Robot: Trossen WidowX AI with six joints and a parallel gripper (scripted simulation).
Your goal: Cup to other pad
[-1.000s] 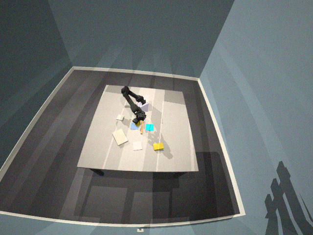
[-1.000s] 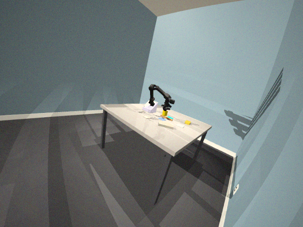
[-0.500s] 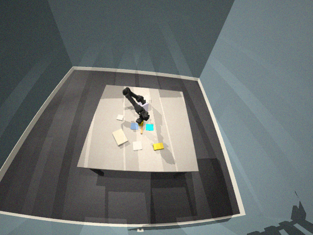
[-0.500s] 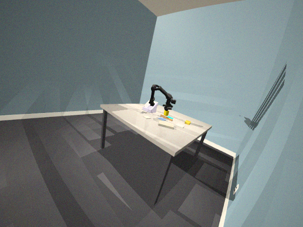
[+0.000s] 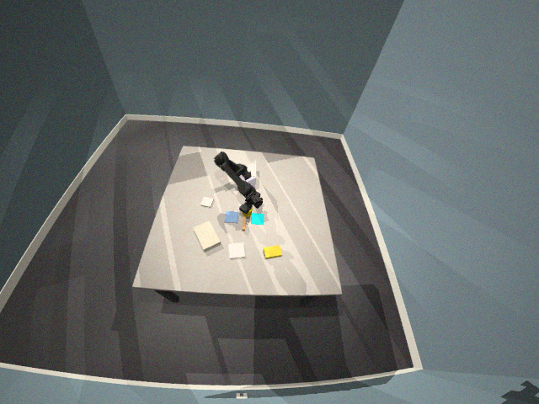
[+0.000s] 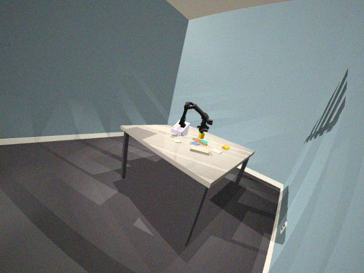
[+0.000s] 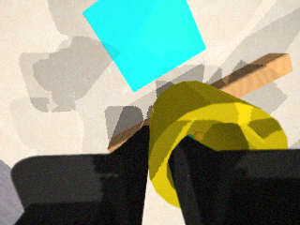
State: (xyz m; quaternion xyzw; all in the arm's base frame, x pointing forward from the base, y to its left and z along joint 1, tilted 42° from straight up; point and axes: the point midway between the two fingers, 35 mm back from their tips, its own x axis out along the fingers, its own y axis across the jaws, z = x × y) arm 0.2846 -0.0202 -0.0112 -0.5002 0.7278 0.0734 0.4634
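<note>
The yellow cup (image 5: 247,213) (image 6: 201,135) (image 7: 180,96) is held above the table. My gripper (image 6: 202,131) (image 7: 157,130) is shut on its wall, one finger inside and one outside. An orange marble (image 7: 199,136) and a bit of green show inside; the finger and wall hide the rest. The cyan pad (image 5: 258,218) (image 6: 204,141) (image 7: 155,42) lies bare, just beyond the cup in the wrist view. The blue pad (image 5: 232,217) (image 6: 194,143) lies bare on the other side of a wooden bar (image 5: 244,224) (image 6: 200,141) (image 7: 262,75). The cup is near the bar's end in the top view.
A cream slab (image 5: 206,236) (image 6: 199,151), a white tile (image 5: 237,251) (image 6: 216,151) and a yellow block (image 5: 273,252) (image 6: 225,147) lie farther from the arm's base. A small white tile (image 5: 207,201) (image 6: 176,141) lies left of the arm in the top view. A lilac box (image 6: 183,129) stands by the base.
</note>
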